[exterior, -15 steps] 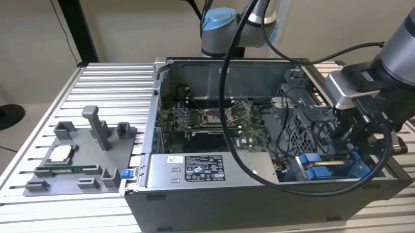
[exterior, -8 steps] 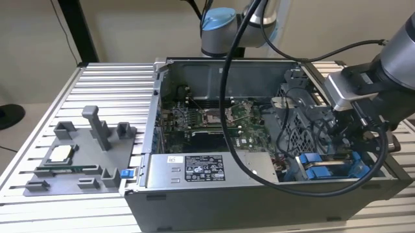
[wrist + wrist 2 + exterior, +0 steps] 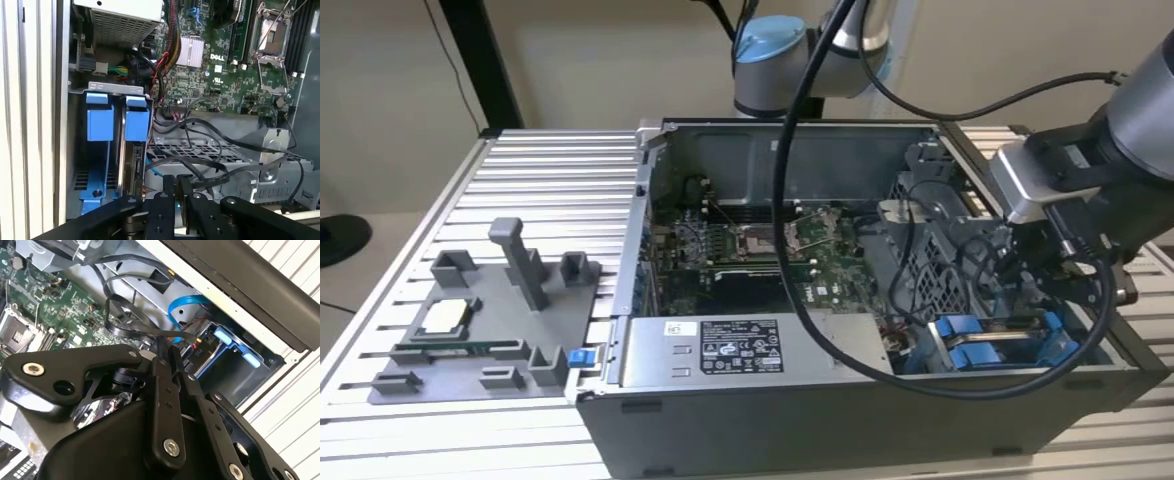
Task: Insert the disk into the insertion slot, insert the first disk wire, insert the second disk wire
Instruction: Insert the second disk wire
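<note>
The disk [image 3: 134,170] stands on edge in the insertion slot [image 3: 75,150], clipped in its blue carrier [image 3: 136,117], its connector end facing outward. A second blue carrier [image 3: 97,120] fills the neighbouring bay. In the exterior view the carriers [image 3: 961,335] sit at the case's near right corner, with my gripper [image 3: 1047,275] lowered just above them. In both wrist views my gripper [image 3: 167,352] [image 3: 177,192] has its fingers pressed together on a black disk wire [image 3: 130,315], close to the disk's connector end. A red-and-black wire plug [image 3: 197,342] lies beside the fingertips.
Loose black cables drape over the perforated grey cage [image 3: 210,150]. The grey labelled power-supply box [image 3: 720,350] and motherboard [image 3: 761,245] fill the rest of the case. A blue cable [image 3: 182,305] loops by the case wall. A grey parts fixture [image 3: 467,330] lies on the slatted table [image 3: 534,180].
</note>
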Tool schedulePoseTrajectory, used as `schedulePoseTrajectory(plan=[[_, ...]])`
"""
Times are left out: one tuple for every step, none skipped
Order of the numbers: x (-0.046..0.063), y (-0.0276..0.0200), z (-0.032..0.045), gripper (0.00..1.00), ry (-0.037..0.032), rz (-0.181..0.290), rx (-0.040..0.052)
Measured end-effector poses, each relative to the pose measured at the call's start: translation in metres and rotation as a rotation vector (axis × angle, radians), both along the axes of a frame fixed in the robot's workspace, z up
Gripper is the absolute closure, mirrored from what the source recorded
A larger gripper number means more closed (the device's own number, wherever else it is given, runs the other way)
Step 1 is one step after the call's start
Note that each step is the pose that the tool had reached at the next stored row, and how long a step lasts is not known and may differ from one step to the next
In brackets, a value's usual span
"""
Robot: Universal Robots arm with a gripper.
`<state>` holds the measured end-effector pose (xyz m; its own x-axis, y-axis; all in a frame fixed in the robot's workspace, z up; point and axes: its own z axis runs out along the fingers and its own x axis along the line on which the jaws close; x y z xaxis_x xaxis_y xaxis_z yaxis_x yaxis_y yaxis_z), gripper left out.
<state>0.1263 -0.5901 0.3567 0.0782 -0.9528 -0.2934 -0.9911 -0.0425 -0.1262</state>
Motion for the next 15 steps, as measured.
schedulePoseTrajectory(plan=[[-0.0001, -0.0002, 0.0022, 1.00, 0.0004, 0.000, 0.0003], [-0.0004, -0.0006, 0.0027, 1.00, 0.0009, 0.000, 0.0002], [-0.0006, -0.0008, 0.0027, 1.00, 0.0033, 0.000, -0.0035], [-0.0010, -0.0010, 0.0029, 1.00, 0.0081, 0.000, -0.0145], [-0.0014, -0.0012, 0.0029, 1.00, 0.0127, 0.000, -0.0239], [-0.0018, -0.0014, 0.0029, 1.00, 0.0172, 0.000, -0.0338], [-0.0023, -0.0016, 0.0029, 1.00, 0.0208, 0.000, -0.0431], [-0.0027, -0.0017, 0.0029, 1.00, 0.0241, 0.000, -0.0532], [-0.0030, -0.0019, 0.0029, 1.00, 0.0262, 0.000, -0.0642], [-0.0032, -0.0020, 0.0029, 1.00, 0.0271, 0.000, -0.0761], [-0.0034, -0.0021, 0.0029, 1.00, 0.0277, -0.001, -0.0884], [-0.0036, -0.0022, 0.0028, 1.00, 0.0284, -0.001, -0.1004], [-0.0038, -0.0023, 0.0029, 1.00, 0.0287, -0.002, -0.1131], [-0.0040, -0.0023, 0.0026, 1.00, 0.0288, -0.003, -0.1237], [-0.0042, -0.0023, 0.0021, 1.00, 0.0289, -0.005, -0.1321]])
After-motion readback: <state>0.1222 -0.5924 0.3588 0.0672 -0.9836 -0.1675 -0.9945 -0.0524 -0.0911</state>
